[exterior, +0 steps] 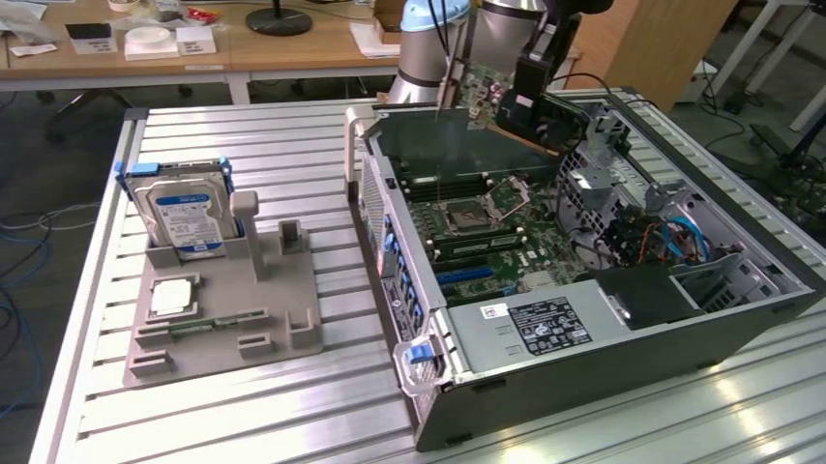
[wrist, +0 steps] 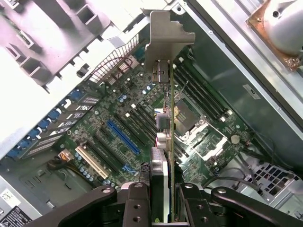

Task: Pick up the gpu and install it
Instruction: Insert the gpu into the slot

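Wrist view: pincer (wrist: 161,201) holds gpu (wrist: 164,124) above motherboard (wrist: 102,120), blue slot (wrist: 123,137) nearby.

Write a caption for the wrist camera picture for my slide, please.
The claw holds the gpu edge-on above the green motherboard.

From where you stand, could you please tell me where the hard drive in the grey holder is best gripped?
Probably by its free upper half, pinched across the two flat faces, coming straight down from above. The hard drive stands upright on edge in the grey holder, whose slot covers its lower end.
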